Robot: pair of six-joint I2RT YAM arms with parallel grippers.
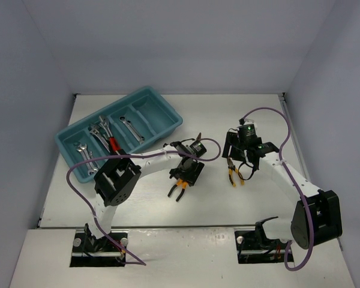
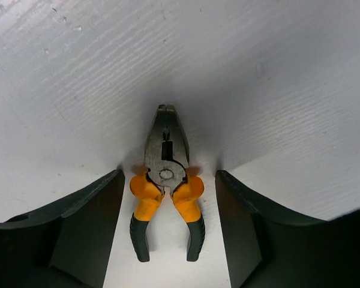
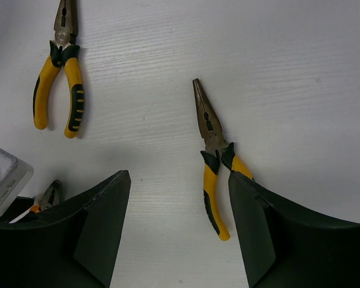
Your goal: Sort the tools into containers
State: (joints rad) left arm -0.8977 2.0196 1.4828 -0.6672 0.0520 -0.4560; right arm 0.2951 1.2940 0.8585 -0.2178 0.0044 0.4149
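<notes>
The teal tray (image 1: 168, 123) lies at the back left. Silver wrenches (image 1: 83, 153) and a red-handled adjustable wrench (image 1: 113, 144) lie in its compartments. My left gripper (image 1: 185, 177) (image 2: 168, 180) is open, low over orange-and-black pliers (image 1: 179, 192) (image 2: 165, 192) that lie on the table between its fingers (image 2: 90, 222), untouched. My right gripper (image 1: 243, 161) (image 3: 179, 175) is open above yellow-handled needle-nose pliers (image 1: 233, 175) (image 3: 211, 162), which lie by its right finger (image 3: 270, 228); one handle is hidden behind it. A second yellow-and-black pair of pliers (image 3: 60, 78) lies farther off.
The white tabletop (image 1: 252, 108) is walled in by grey panels at the back and sides. Purple cables (image 1: 270, 111) loop over both arms. In the right wrist view a white part of the left arm (image 3: 3, 177) shows at the lower left.
</notes>
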